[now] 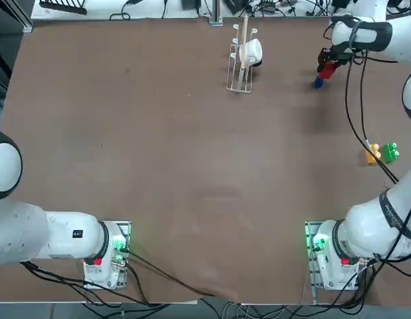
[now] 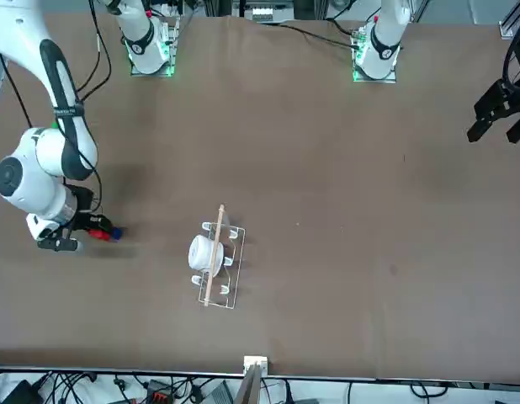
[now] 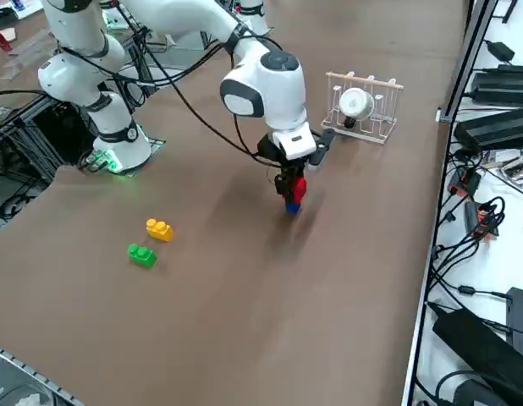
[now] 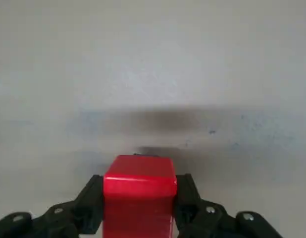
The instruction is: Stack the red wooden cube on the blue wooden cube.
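Red wooden cube clamped in right gripper, just above blue wooden cube; still to lower, release

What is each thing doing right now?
red wooden cube: clamped between the fingers, right above the blue one.
blue wooden cube: in the air under the red cube.
right gripper: shut on the red cube.
yellow block: lying untouched on the table.
green block: beside the yellow one.
white cup: sitting in the rack.
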